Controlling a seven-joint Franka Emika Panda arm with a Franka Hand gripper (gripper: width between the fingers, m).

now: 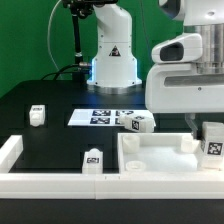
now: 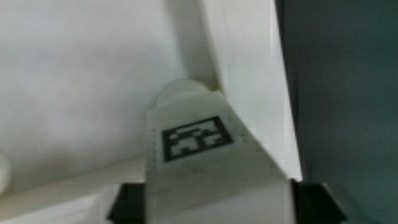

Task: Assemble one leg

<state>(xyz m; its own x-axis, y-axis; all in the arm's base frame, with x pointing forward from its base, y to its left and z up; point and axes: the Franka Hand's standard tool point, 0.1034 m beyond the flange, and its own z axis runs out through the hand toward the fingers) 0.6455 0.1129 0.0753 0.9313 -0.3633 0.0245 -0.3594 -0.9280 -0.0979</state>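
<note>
My gripper [image 1: 212, 128] at the exterior view's right is shut on a leg [image 1: 213, 145], a small white post with a black-and-white tag, held upright over the right corner of the large white tray-like tabletop [image 1: 158, 152]. In the wrist view the leg [image 2: 199, 140] stands between my two dark fingers [image 2: 128, 203], its tip close to the tabletop's inner wall [image 2: 240, 70]. I cannot tell whether it touches. Three more legs lie on the black table: one at the left [image 1: 37, 115], one in front [image 1: 91, 160], one beside the marker board [image 1: 138, 122].
The marker board [image 1: 103, 117] lies flat in the middle of the table. A low white fence [image 1: 10, 152] runs along the table's left and front edges. The arm's white base [image 1: 110, 60] stands at the back.
</note>
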